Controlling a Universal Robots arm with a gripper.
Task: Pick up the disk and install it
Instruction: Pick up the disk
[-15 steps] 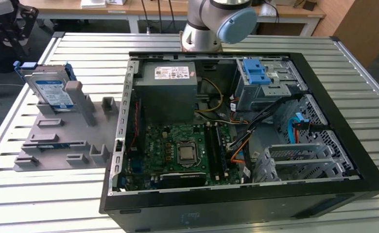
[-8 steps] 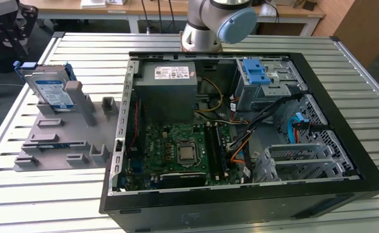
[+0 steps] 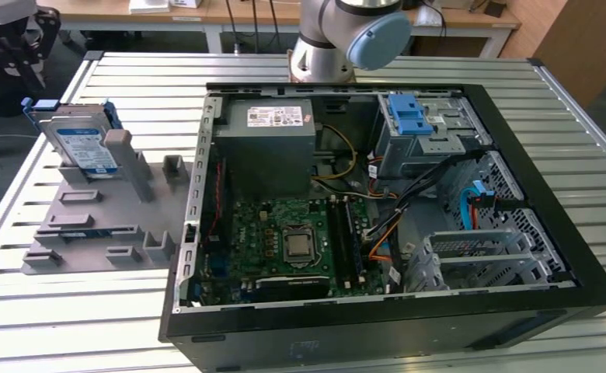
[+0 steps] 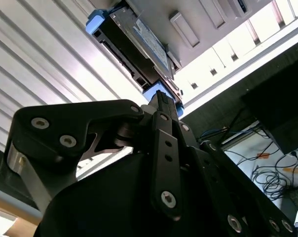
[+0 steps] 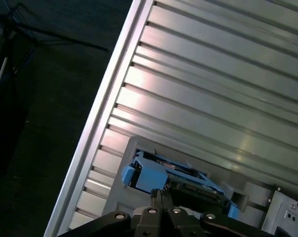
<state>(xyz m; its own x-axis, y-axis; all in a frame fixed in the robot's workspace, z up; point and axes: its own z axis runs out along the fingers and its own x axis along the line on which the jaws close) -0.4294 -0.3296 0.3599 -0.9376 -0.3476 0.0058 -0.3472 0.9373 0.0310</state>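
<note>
The disk [image 3: 83, 148], silver with a white-and-blue label and blue side rails, stands tilted on edge in a grey holder plate [image 3: 95, 229] at the exterior view's left. In both wrist views my gripper [image 5: 159, 193] [image 4: 161, 97] hangs a short way off the disk [image 5: 161, 176] [image 4: 139, 44], pointing at its blue end and not touching it. The fingertips lie together with nothing between them.
An open computer case [image 3: 552, 233] takes up the middle of the slatted metal table [image 3: 64, 326]. It holds a motherboard [image 3: 293, 237], a grey power-supply box [image 3: 266, 140] and a blue latch on a metal cage [image 3: 412, 116]. The table edge [image 5: 97, 123] runs close by the disk.
</note>
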